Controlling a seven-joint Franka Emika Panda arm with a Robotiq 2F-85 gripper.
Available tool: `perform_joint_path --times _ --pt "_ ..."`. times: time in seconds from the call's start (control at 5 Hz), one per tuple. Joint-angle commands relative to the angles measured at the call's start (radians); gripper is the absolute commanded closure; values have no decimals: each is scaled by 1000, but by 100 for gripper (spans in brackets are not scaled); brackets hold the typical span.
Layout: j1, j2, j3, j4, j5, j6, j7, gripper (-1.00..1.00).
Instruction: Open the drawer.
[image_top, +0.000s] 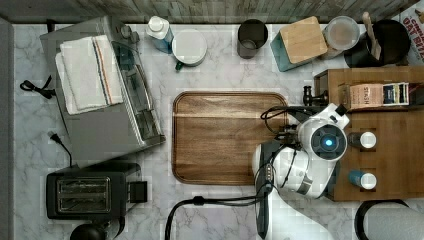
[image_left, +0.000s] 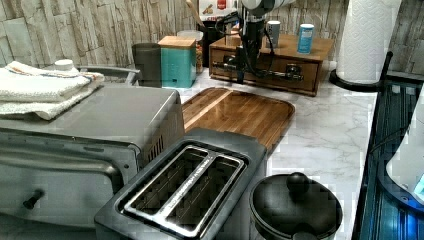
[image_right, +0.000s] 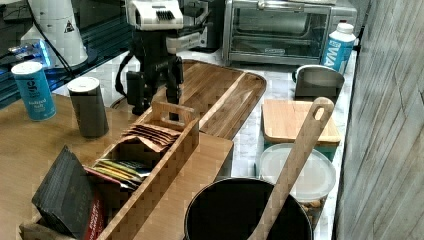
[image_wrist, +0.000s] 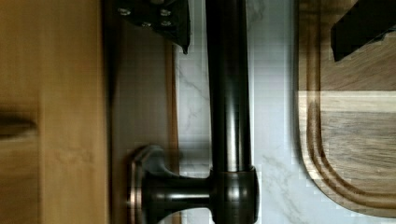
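The drawer (image_left: 265, 75), medium-brown wood with a black bar handle (image_wrist: 227, 93), sits between the tool's (image_wrist: 261, 28) spread fingers.

Top view straight down; left and right views oblique, opposed; wrist view close on the drawer (image_wrist: 140, 116) handle.

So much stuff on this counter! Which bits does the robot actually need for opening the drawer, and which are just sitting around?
Needed for the job:
drawer
bar handle
gripper, its fingers either side of the bar

Just lying about:
cutting board
toaster
toaster oven
folded towel
paper towel roll
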Motion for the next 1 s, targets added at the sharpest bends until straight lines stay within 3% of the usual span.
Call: perform_joint_path --times 0.2,0.4,0.6,0.8,1.0 --pt "35 -6 -17 -35 -29 11 32 -100" --pt "40 -62 8 -69 -15 -20 8 -100" --pt "-51 -69 130 -51 157 -108 -211 -100" --pt "-30 -40 163 -45 208 -109 -184 -100" --pt "64 -79 144 -93 188 -110 -51 -100"
